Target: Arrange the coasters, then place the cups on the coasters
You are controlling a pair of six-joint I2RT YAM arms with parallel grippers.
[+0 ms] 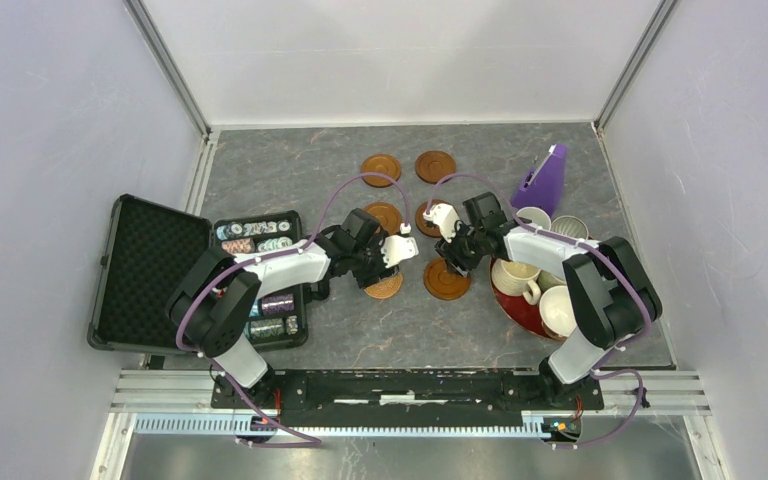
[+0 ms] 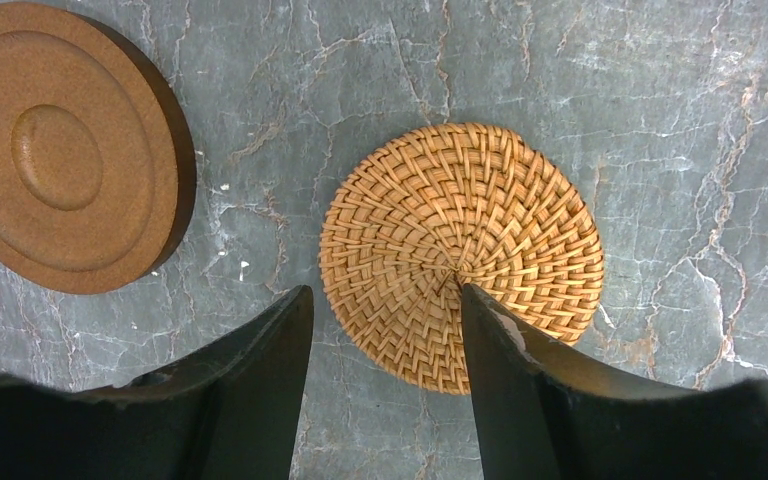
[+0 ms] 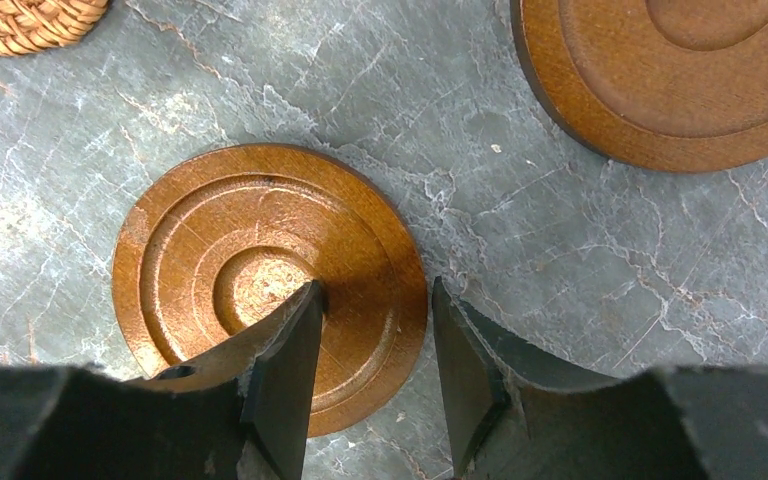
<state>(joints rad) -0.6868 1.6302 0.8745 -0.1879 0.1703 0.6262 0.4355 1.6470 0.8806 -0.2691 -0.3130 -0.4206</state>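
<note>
We find the left end effector (image 2: 385, 290) narrowly parted and empty, poised over the near rim of the woven coaster (image 2: 460, 250). This coaster lies flat on the tabletop (image 2: 660, 100) near a wooden coaster (image 2: 60, 150). The right end effector (image 3: 376, 285) is also narrowly parted and empty, straddling the edge of a second wooden coaster (image 3: 260, 270). From above, six coasters (image 1: 380, 165) lie in two columns at mid-tabletop. The cups (image 1: 515, 275) cluster on and behind the red tray (image 1: 518, 312) at right.
</note>
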